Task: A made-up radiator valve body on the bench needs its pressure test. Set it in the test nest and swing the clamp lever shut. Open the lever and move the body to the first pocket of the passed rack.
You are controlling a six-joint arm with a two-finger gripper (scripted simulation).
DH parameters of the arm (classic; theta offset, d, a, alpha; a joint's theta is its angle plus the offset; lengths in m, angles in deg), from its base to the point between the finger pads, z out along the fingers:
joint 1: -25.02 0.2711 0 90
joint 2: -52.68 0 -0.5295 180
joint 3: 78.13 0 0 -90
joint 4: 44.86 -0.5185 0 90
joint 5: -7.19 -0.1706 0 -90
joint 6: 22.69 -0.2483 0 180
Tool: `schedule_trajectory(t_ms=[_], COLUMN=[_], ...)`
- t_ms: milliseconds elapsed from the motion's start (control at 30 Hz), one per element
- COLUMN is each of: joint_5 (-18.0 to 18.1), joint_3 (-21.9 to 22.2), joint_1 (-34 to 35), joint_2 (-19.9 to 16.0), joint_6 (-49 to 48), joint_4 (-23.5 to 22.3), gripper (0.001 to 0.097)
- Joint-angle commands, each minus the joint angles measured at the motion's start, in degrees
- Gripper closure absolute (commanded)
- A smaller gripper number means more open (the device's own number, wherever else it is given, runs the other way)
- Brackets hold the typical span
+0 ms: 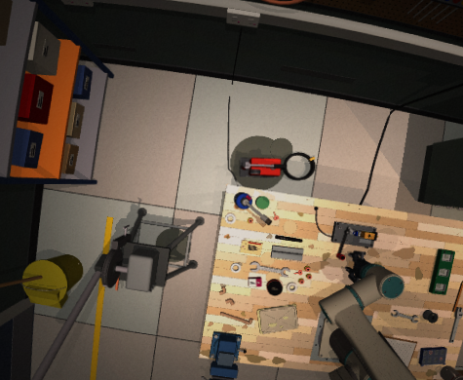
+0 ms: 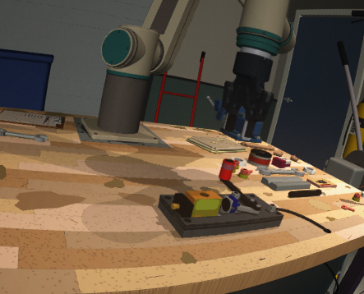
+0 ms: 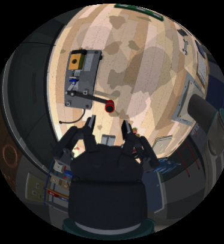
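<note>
The clamp lever's red knob (image 3: pixel 110 107) (image 2: pixel 227 169) (image 1: pixel 340 255) lies nearest my gripper (image 3: pixel 108 125) (image 2: pixel 245 123). The gripper hangs open above the bench and holds nothing. The lever's dark arm (image 3: pixel 89 96) runs from the knob to the grey test nest plate (image 2: pixel 219 213) (image 3: pixel 82 79) (image 1: pixel 354 234). An orange-and-olive block (image 2: pixel 202 203) (image 3: pixel 76 62) sits on the plate with a small blue part (image 2: pixel 231 202) (image 3: pixel 72 80) next to it. The green passed rack (image 1: pixel 442 271) lies far off toward the right end of the bench.
The arm's base plate (image 2: pixel 120 133) stands behind the nest. Small tools and parts crowd one end of the bench: a grey block (image 2: pixel 282 182), a black bar (image 2: pixel 304 192), a wrench (image 2: pixel 277 171), a red-and-black disc (image 2: pixel 259 157). A cable (image 2: pixel 303 218) trails from the nest toward the bench edge.
</note>
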Motion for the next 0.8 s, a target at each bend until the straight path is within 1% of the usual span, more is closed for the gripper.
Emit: schedule_trajectory(t_ms=[0, 433, 600, 767], joint_5=[-0.5, -7.1, -8.3, -8.6], joint_3=[0.1, 1.3, 1.5, 1.5], joint_1=[0.0, 0.0, 0.0, 0.0], joint_2=[-0.4, -5.8, -6.8, -7.0], joint_6=[0.0, 0.0, 0.0, 0.0], joint_4=[0.0, 0.0, 0.0, 0.0], gripper=[0.0351, 0.0351, 0.0351, 0.0351])
